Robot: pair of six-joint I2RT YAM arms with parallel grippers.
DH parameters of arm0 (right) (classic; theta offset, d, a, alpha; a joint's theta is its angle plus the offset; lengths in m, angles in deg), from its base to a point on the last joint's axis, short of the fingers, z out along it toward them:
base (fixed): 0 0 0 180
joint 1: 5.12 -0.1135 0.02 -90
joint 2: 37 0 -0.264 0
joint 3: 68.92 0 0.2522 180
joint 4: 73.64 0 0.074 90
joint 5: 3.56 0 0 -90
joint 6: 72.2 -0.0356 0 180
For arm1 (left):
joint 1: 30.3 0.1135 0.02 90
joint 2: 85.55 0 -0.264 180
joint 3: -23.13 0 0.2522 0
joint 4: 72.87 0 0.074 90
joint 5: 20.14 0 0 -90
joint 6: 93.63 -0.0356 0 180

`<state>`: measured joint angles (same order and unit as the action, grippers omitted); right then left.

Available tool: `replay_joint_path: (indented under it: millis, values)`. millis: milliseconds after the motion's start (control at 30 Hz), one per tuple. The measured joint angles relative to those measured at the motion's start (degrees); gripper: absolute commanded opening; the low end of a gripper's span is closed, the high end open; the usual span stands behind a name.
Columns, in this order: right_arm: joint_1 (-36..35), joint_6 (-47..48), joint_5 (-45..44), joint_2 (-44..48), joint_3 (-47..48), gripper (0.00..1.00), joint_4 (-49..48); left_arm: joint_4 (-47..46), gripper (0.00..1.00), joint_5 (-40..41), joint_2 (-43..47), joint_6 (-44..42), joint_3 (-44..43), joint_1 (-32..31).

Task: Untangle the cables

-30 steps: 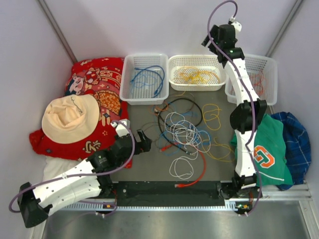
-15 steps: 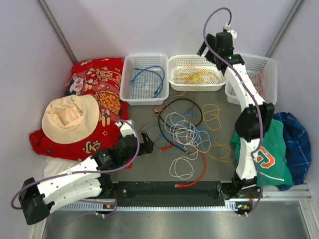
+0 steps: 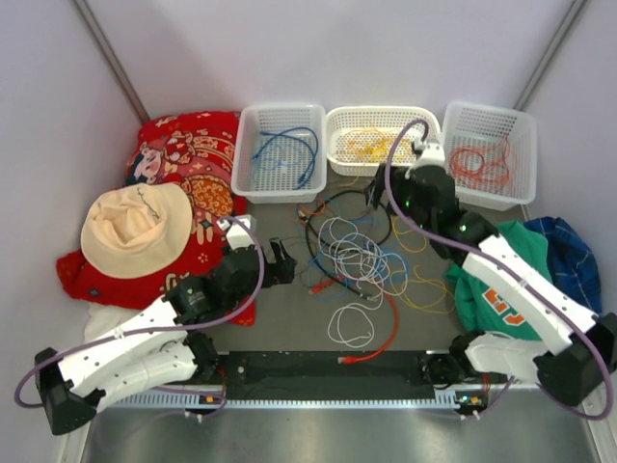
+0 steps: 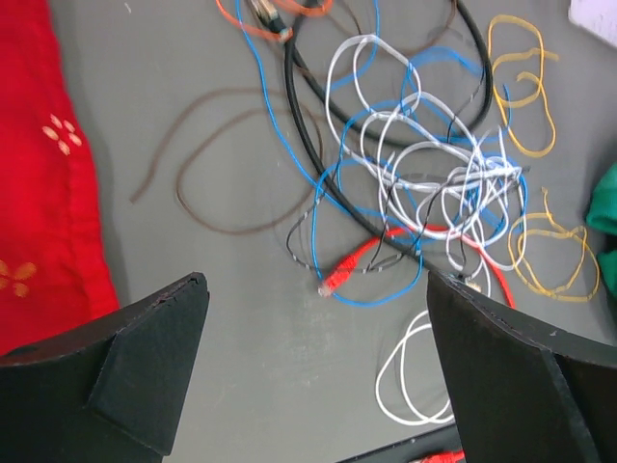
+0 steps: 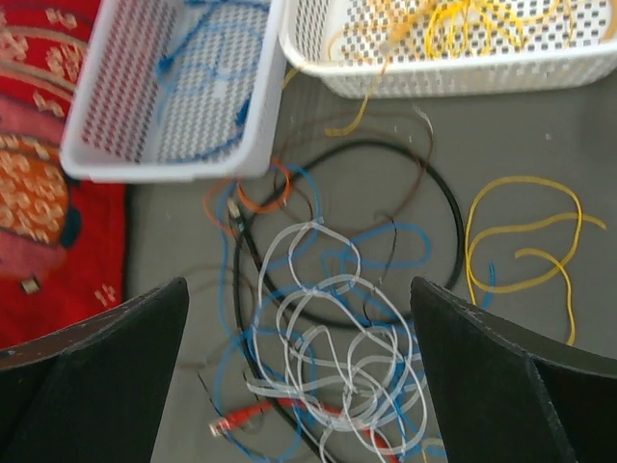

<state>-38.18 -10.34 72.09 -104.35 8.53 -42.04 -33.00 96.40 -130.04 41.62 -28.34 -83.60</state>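
Top external view: the cables sit in a knotted heap on the grey table between the 2 arms. White, blue, black, yellow and red-orange strands loop through one another, too tangled to count.

On the left lie 1 red cloth and 1 hat on top of it. The left arm crosses the cloth's near corner. On the right are 1 green shirt and 1 blue cloth, and the right arm lies across the shirt.

Far edge, count 3. The left basket has blue cable in it. The middle basket has yellow, and a yellowish strand trails out over its near wall. The right basket has red-orange. The right wrist covers the middle basket's near right corner.

Left gripper hovers at the heap's left side, just off the cloth's edge. Its wrist view shows the jaws spread wide with nothing between them. A red plug and blue loops lie on the table below.

Right gripper hangs over the heap's far side, just short of the middle basket. Its jaws also gape and hold nothing. Below it are the black ring and the white loops.

Since 1 second ago the right arm has swung in from over the far baskets, and the right basket is now fully in view. The left arm has risen a little. The cables lie as they did.
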Motion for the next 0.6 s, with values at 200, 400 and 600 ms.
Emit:
replay_joint_path:
  millis: [200, 400, 600]
  values:
    - [-11.1, 1.6, -5.8, 14.4, -10.9, 0.98, 4.5, 3.5, 0.99, 2.0, -4.0, 0.0, -6.5, 0.0]
    - [-26.2, -1.4, -15.3, 30.9, -17.8, 0.99, 12.2, 5.4, 0.99, 1.3, -4.9, 1.6, -7.0, 0.0]
    - [-33.9, -6.9, -23.6, 32.8, -20.5, 0.99, 20.2, 5.3, 0.99, 0.7, -4.5, 2.4, -7.0, 0.0]
